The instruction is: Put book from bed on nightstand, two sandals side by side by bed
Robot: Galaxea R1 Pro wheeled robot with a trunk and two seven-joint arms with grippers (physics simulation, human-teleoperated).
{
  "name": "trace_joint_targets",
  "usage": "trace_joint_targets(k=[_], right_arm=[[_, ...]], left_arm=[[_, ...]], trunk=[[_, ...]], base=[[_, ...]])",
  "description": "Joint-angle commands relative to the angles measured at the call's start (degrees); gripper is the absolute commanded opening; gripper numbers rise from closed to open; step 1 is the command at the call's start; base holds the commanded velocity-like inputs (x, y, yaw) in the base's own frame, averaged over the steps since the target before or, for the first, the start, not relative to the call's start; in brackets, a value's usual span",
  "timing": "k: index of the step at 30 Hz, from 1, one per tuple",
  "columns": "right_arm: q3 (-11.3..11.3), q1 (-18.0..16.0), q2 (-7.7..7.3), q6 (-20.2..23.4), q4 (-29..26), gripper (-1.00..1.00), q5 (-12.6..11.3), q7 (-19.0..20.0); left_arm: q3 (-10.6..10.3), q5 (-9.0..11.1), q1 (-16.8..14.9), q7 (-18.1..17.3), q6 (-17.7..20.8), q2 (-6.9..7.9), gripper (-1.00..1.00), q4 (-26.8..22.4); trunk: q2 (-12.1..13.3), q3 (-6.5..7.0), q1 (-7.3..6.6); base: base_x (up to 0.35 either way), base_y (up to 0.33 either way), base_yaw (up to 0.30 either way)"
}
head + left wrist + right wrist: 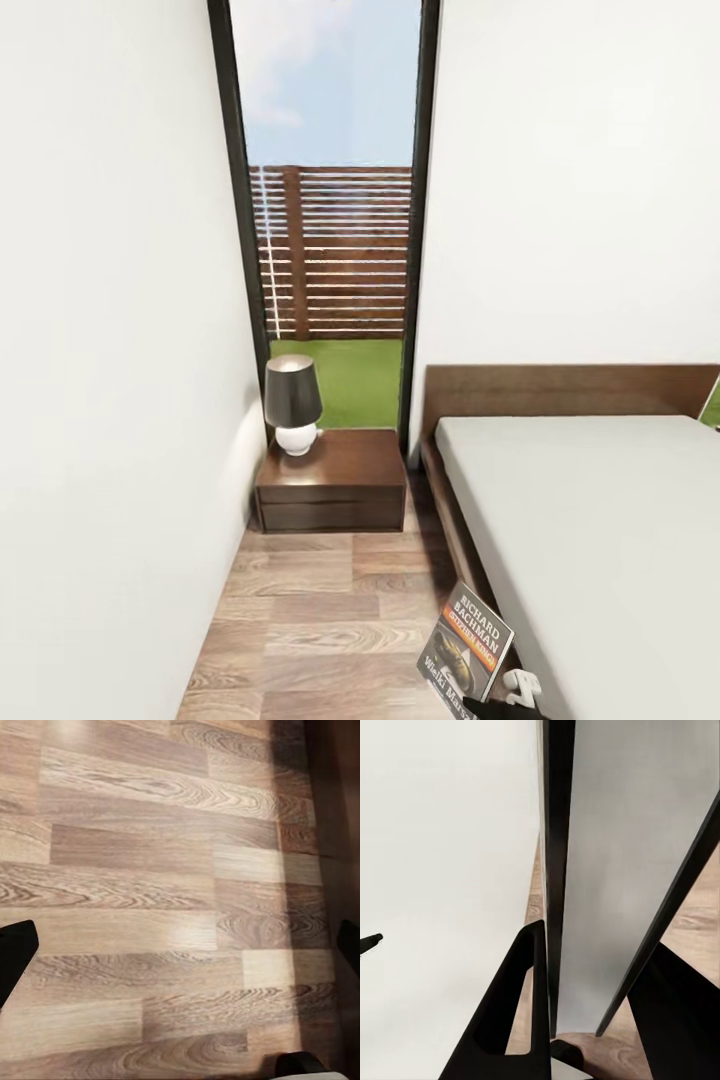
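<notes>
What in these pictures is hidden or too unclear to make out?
- Book: head view, its lower part is cut off by the picture's bottom edge.
- Bed: head view, cut off at the right and bottom edges.
- Left hand: left wrist view, both fingers are cut off by the side edges.

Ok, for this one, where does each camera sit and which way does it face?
Head view: on the head, facing forward and down the aisle to the nightstand; the book rises at the lower edge.
Left wrist view: on the left arm, facing down at the floor; dark jaws at both edges, wide apart.
Right wrist view: on the right arm, looking along black jaws clamped on the book, seen edge-on.
Shared: the floor in all three; the book in head and right wrist views.
</notes>
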Motion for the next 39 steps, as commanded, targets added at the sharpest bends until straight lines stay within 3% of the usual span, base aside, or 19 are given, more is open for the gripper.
trace_joint_targets(k=[1,39], right_arm=[[0.1,-0.1,-0.02,0.0,0.1,-1.00,-0.6,0.3],[0.1,-0.1,-0.02,0.0,0.1,-1.00,-0.6,0.3]], left_arm=[[0.4,0.2,-0.1,-0.4,0.0,0.01,1.00,0.1],[0.4,0.1,-0.1,-0.4,0.0,0.01,1.00,0.1]], trunk=[[0.0,-0.08,0.04],[0.0,-0.08,0.04]], base=[[0.330,0.000,0.000],[0.330,0.000,0.000]])
